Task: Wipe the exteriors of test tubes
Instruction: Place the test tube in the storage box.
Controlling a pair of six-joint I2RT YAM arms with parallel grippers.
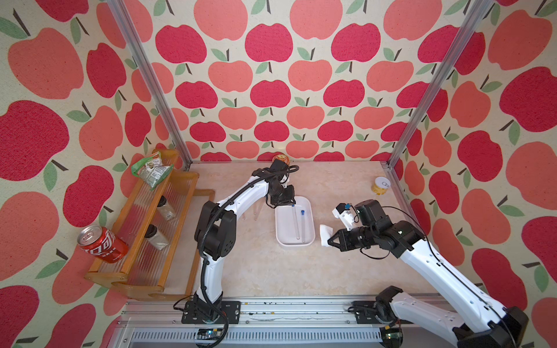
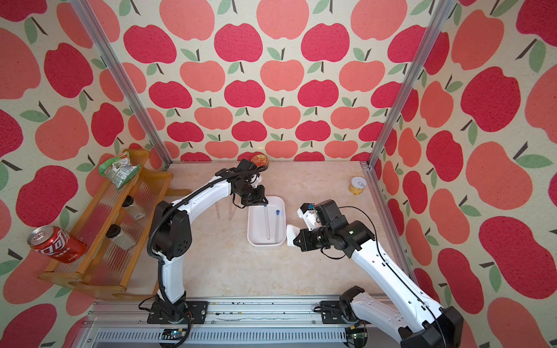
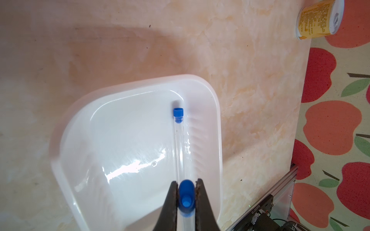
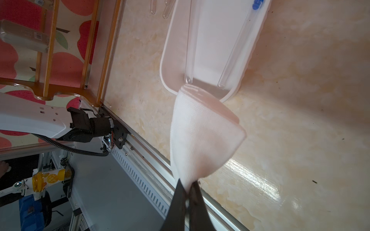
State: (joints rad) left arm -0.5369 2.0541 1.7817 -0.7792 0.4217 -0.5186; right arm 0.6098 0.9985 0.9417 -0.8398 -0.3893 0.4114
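Beside tray rim, cloth over bare tabletop.

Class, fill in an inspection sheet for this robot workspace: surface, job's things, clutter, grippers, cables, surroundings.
Surface: marbled beige tabletop.
Job's things: white tray contains held tube and loose tube, both blue-capped; third tube and fourth tube lie on the table beside it.
Clutter: wooden rack with cola can, snack packet, dark-lidded jars; yellow can; orange-lidded tin by the back wall.
Grippers: left gripper shut on held tube's capped end; right gripper shut on white cloth.
Cables: black cable along left arm; looped cable at right arm.
Surroundings: apple-print walls, aluminium posts.
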